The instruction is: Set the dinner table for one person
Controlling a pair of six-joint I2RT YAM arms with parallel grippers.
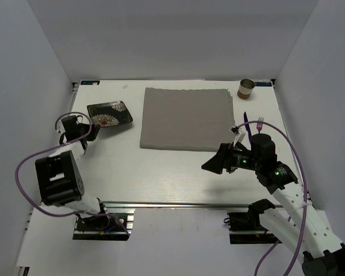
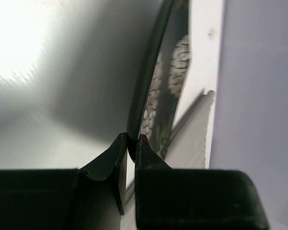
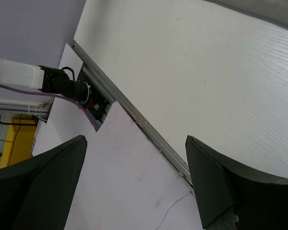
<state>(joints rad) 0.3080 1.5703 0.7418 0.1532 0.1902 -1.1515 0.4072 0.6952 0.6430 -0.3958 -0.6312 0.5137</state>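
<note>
While left pincer (image 2: 131, 141) pinches rim of dark plate (image 1: 109, 113), right pincer (image 3: 136, 139) gapes empty, white metal-railed dinner table (image 1: 161, 172)

I work in a lab test cell, not a home: the dinner table (image 1: 161, 172) is a bare white board, plain panels (image 1: 172, 40) wall it behind and at both sides, and an aluminium rail (image 1: 178, 204) on its near edge holds my arm mounts (image 1: 100, 223).

We see a white surface (image 1: 161, 172), a plain grey placemat (image 1: 186, 118), and a black plate (image 1: 109, 113) with white flower patterning at the black left claw (image 2: 130, 143); beyond the black right claw (image 3: 134, 141), a purple fork (image 1: 260, 122) and a brassy cup (image 1: 246, 88).
</note>
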